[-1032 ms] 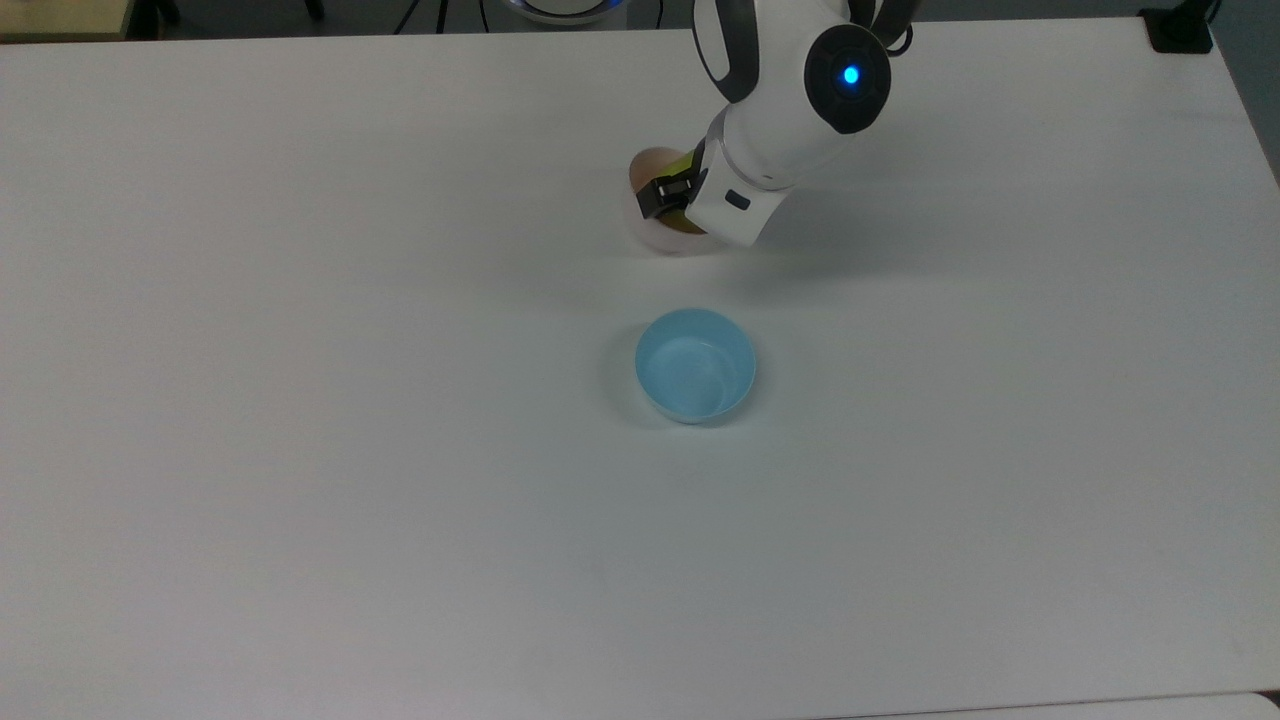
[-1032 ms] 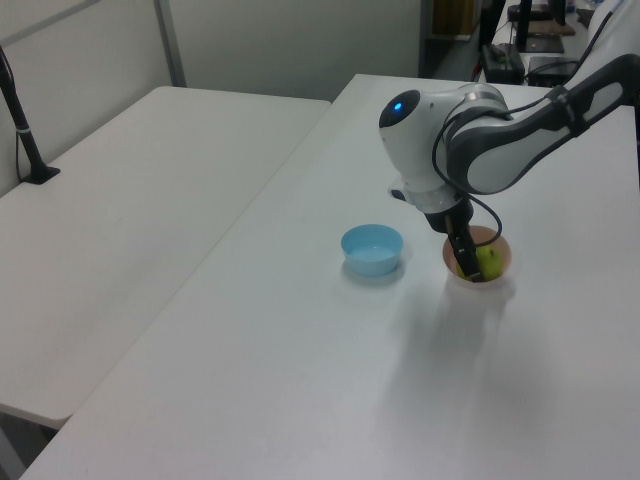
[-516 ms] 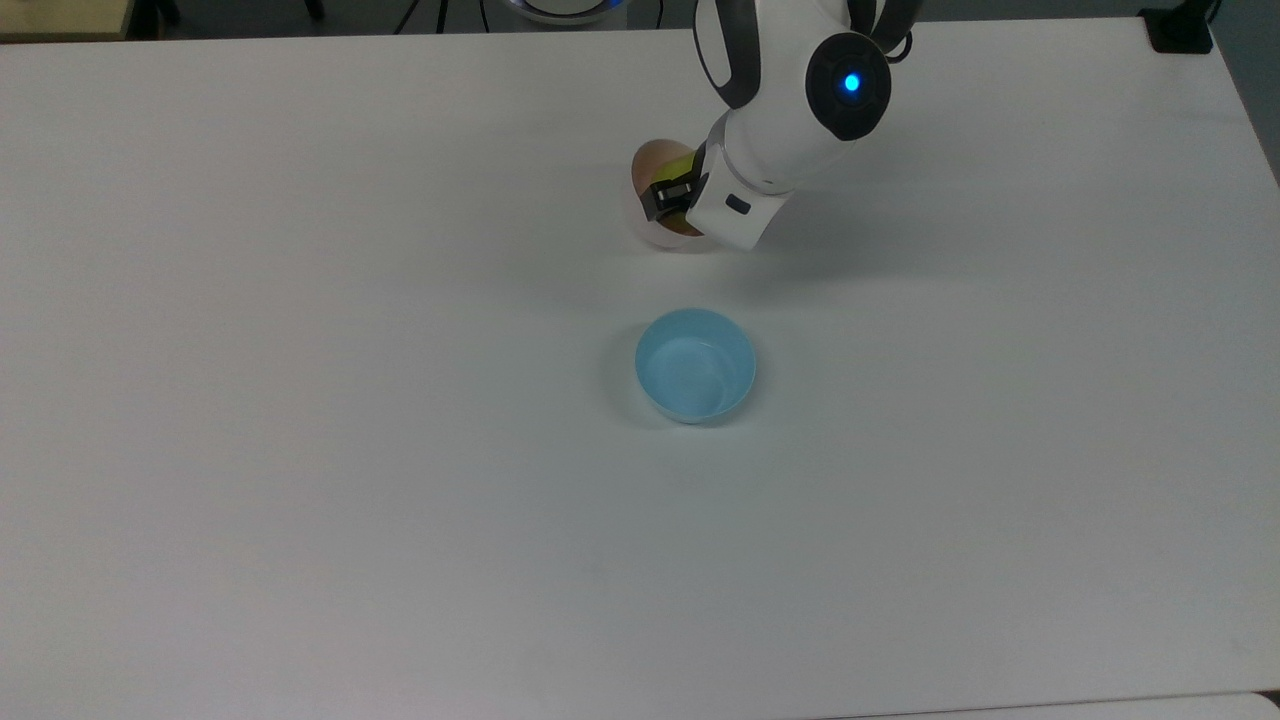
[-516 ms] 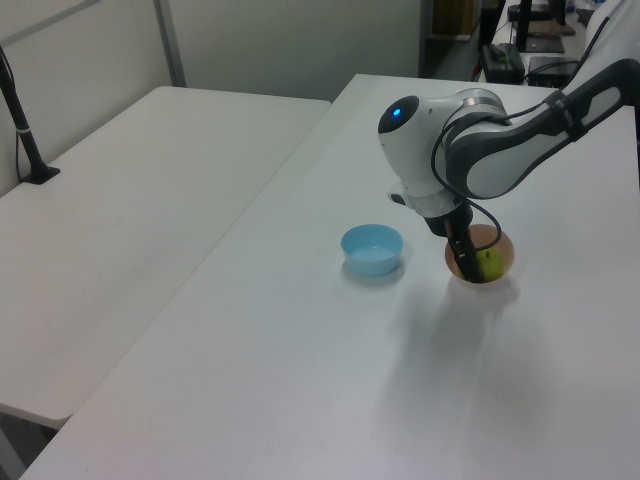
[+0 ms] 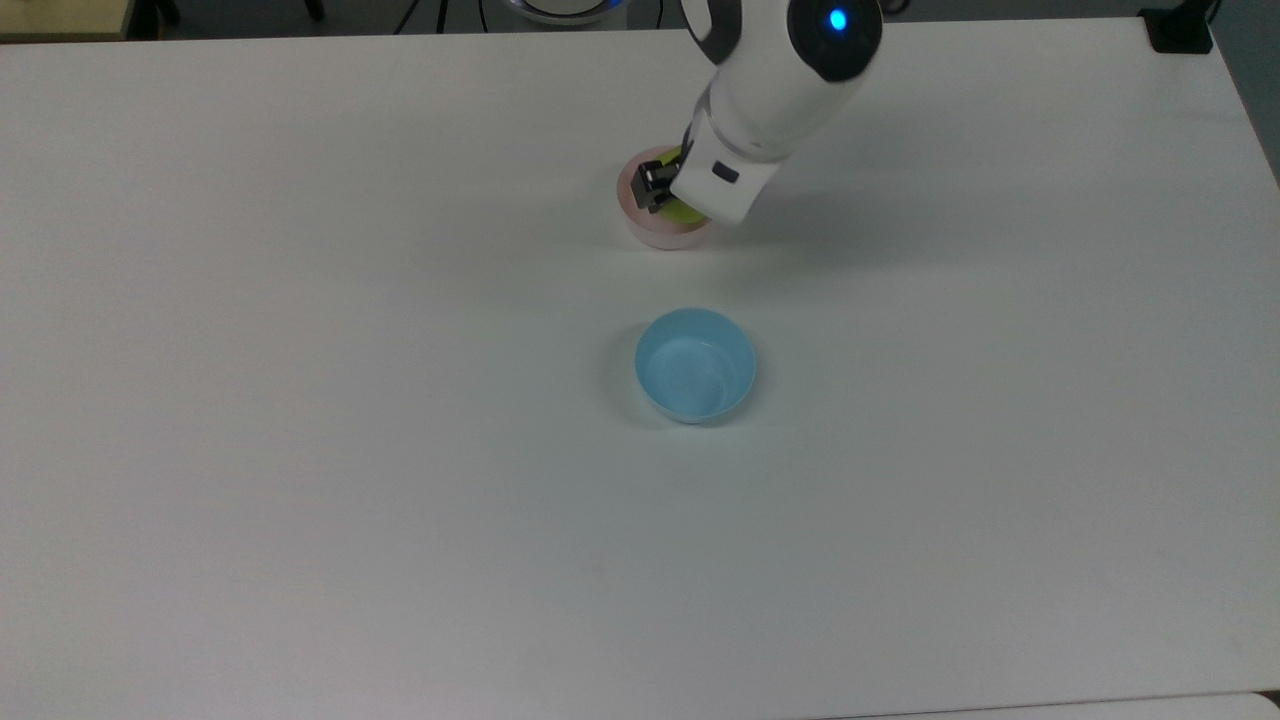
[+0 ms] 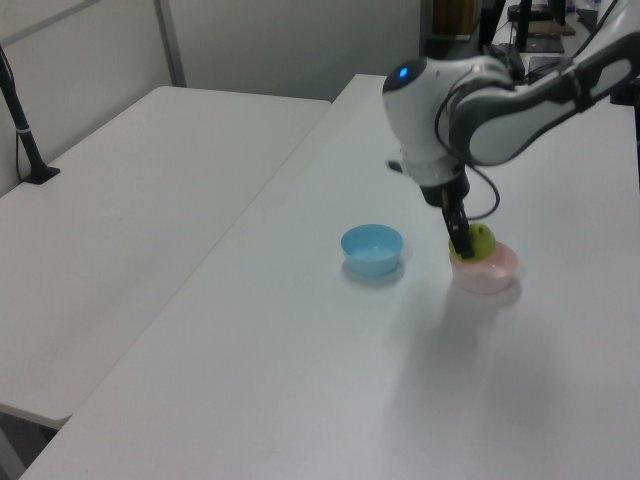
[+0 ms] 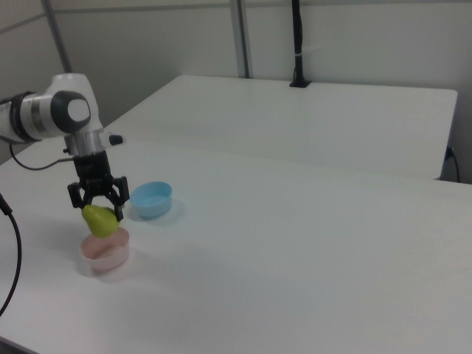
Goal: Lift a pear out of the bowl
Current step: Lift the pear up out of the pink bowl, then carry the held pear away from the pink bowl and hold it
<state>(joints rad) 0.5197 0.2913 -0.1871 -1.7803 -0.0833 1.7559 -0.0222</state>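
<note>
My claw [image 7: 96, 209] was closed on the pear [image 7: 98, 220], one finger on each side of its upper part, with the fruit's wider lower body hanging below the fingertips. The pear was clear of the bowl's floor, directly above the pink bowl [image 7: 104, 251] and just over its rim in the right view. In the left view the pear [image 6: 480, 240] sat at the lower end of my claw [image 6: 462, 247], just above the bowl [image 6: 487, 270].

Handling assessment: the pear appeared light, rigid and smooth-skinned. Its taper toward the stem made slippage downward the main concern, so a hold nearer the widest part would have been more secure.

The blue bowl [image 5: 695, 364] stood well apart on the white surface [image 5: 300, 400].
</note>
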